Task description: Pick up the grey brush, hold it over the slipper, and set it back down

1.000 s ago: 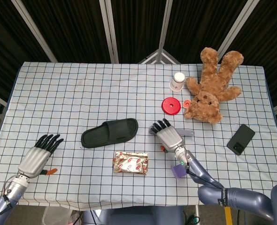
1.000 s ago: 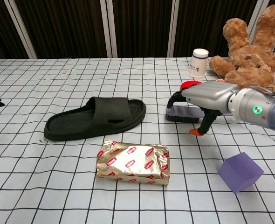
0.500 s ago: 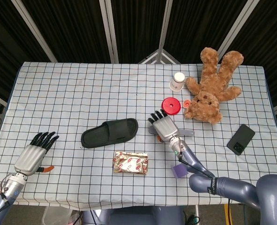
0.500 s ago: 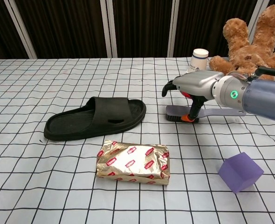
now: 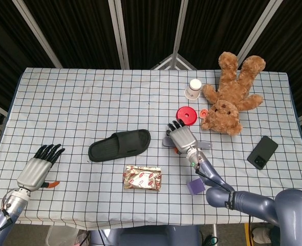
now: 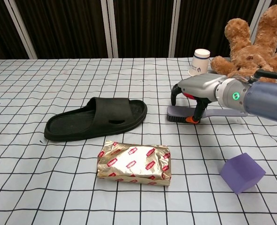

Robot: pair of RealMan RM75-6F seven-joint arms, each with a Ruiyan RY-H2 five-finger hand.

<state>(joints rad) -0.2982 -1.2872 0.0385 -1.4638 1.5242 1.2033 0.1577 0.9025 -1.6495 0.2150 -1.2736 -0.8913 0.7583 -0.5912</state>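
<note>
The grey brush (image 6: 180, 115) lies flat on the checked cloth, right of the black slipper (image 6: 96, 117), its handle (image 5: 205, 145) pointing right. My right hand (image 6: 204, 89) arches low over the brush head. Its fingers (image 6: 176, 96) curve down on the far side and the orange-tipped thumb (image 6: 194, 117) touches the near side. In the head view the right hand (image 5: 181, 138) hides most of the brush, and the slipper (image 5: 119, 145) sits to its left. My left hand (image 5: 38, 166) rests near the front left, fingers stretched and holding nothing.
A foil packet (image 6: 134, 161) lies in front of the slipper. A purple cube (image 6: 242, 172) sits at the front right. Behind the brush are a red lid (image 5: 187, 115), an upside-down paper cup (image 5: 193, 88) and a teddy bear (image 5: 233, 97). A phone (image 5: 262, 152) lies far right.
My right hand has moved from in front of the brush up over it, then sunk lower around its head. The left hand barely moved.
</note>
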